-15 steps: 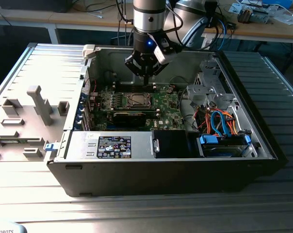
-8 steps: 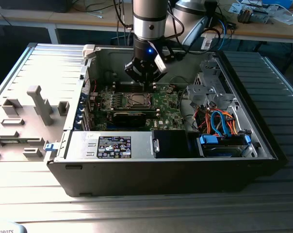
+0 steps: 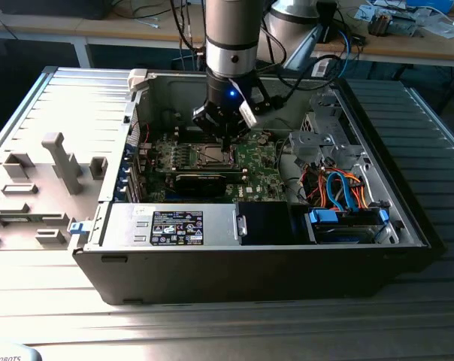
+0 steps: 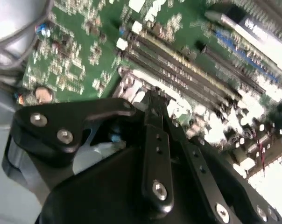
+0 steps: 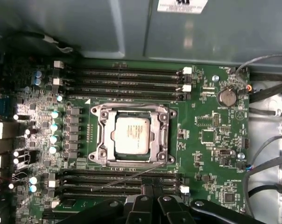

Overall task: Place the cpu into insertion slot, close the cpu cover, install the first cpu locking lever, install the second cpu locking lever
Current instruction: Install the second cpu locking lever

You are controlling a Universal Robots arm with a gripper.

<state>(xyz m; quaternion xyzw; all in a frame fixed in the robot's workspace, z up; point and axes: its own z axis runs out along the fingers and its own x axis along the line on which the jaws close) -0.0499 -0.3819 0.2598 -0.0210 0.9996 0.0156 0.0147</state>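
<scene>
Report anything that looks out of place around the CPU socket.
One thin locking lever juts out at a slant across the memory slots instead of lying along the insertion slot. The cpu sits square inside.

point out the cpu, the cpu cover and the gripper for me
cpu [image 5: 131, 136], first wrist view, centre of its metal face
cpu cover [image 5: 100, 136], first wrist view, one side bar of the frame
gripper [image 3: 225, 141], exterior view, at the fingertips above the socket
</scene>
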